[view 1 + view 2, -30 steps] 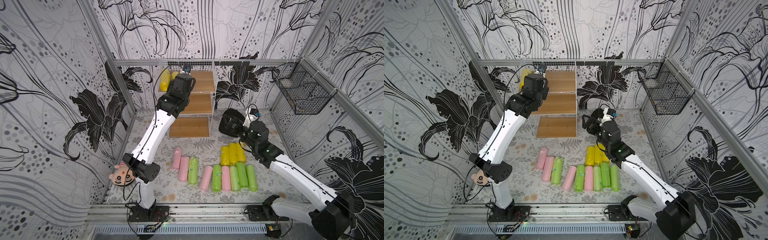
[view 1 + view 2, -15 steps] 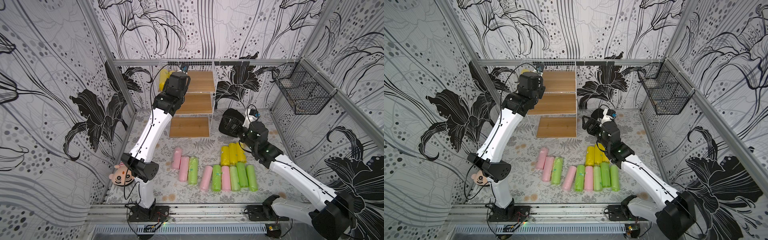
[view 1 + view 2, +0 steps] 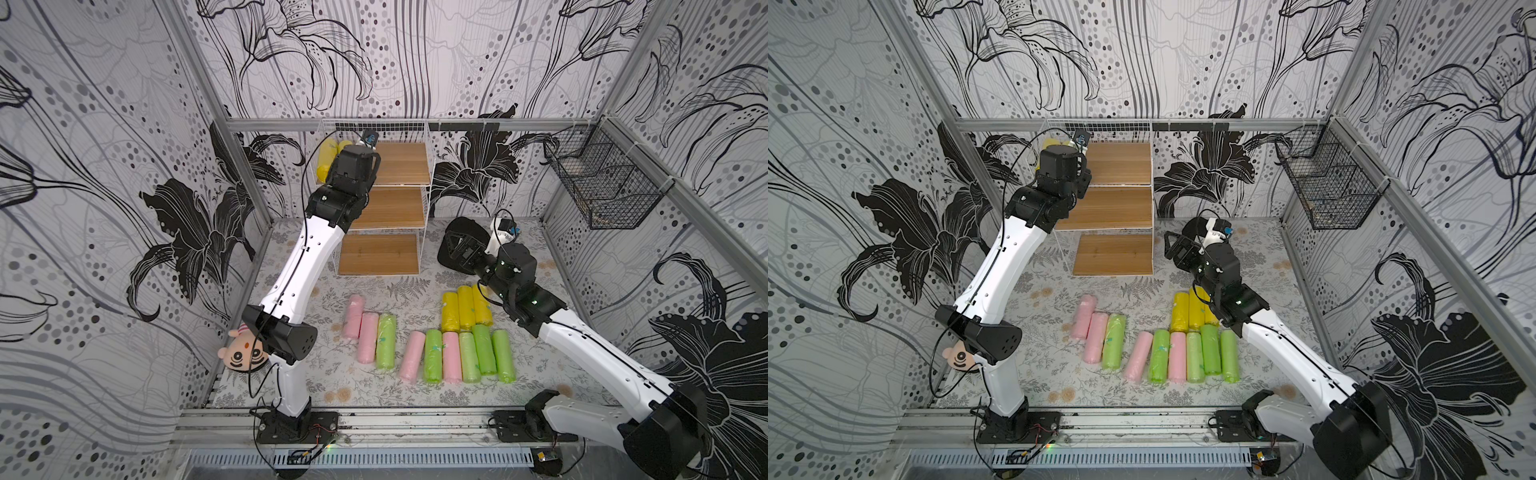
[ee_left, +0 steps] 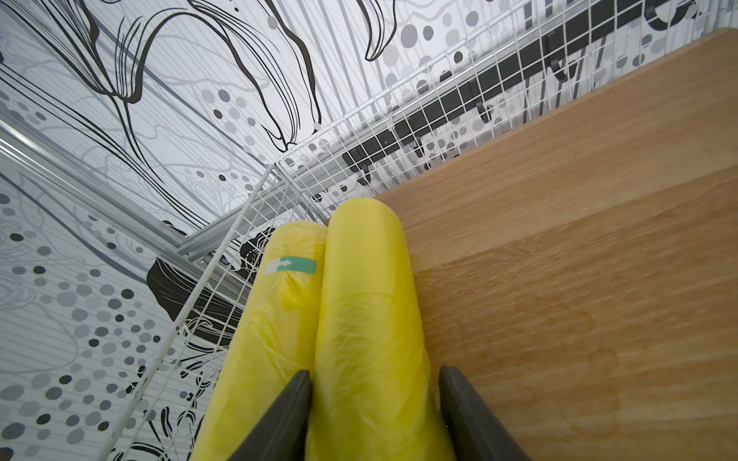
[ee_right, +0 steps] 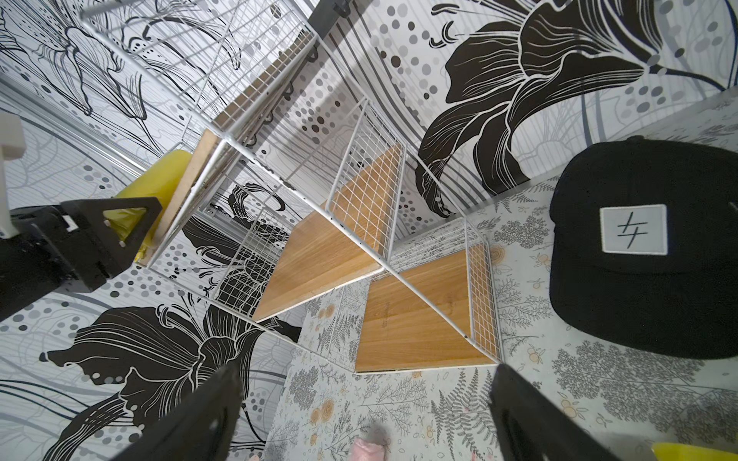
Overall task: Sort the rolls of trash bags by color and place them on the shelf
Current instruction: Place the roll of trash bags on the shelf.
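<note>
Left arm (image 3: 307,257) stretches up to the top wooden board (image 4: 559,239) of the wire shelf (image 3: 390,208), left hand (image 4: 373,375) loosely parted around a glossy yellow roll (image 4: 367,299) lying there. Right hand (image 5: 367,369) hovers over the bench (image 5: 399,411), spread wide, empty.

Black-and-white lily wallpaper (image 3: 457,62) covers the left, far and right walls. The floor (image 3: 353,395) wears a grey fern-and-flower print. A black wire basket (image 3: 602,191) hangs on the right wall.

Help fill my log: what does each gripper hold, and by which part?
Right gripper: nothing. Left gripper straddles the near end of a yellow roll on the shelf; grip cannot be told.
</note>
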Available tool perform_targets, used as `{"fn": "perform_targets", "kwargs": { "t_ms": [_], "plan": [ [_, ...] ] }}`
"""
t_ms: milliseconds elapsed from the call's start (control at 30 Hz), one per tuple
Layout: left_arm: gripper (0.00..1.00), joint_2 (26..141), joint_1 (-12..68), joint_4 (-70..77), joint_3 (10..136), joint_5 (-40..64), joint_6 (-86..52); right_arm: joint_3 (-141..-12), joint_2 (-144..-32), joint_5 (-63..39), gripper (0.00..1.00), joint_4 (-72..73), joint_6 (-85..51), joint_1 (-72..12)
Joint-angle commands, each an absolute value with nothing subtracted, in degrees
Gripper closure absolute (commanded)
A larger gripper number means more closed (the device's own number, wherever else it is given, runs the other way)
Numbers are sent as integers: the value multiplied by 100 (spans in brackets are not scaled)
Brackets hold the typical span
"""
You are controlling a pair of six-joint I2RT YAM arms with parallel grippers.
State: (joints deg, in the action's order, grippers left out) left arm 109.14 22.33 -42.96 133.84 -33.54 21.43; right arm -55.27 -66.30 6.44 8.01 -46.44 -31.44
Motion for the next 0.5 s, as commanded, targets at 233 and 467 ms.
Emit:
{"fn": "perform_targets", "kwargs": {
  "t_ms": [233, 467],
  "plan": [
    [39, 10551, 2234, -3987, 13138, -3106, 1973, -5539, -6663, 545, 0, 749, -4766, -3094],
    [33, 10277, 2341, -3867, 13009, -3083, 1944, -5603, -6777, 473, 0, 732, -4741, -3092]
  ]
}}
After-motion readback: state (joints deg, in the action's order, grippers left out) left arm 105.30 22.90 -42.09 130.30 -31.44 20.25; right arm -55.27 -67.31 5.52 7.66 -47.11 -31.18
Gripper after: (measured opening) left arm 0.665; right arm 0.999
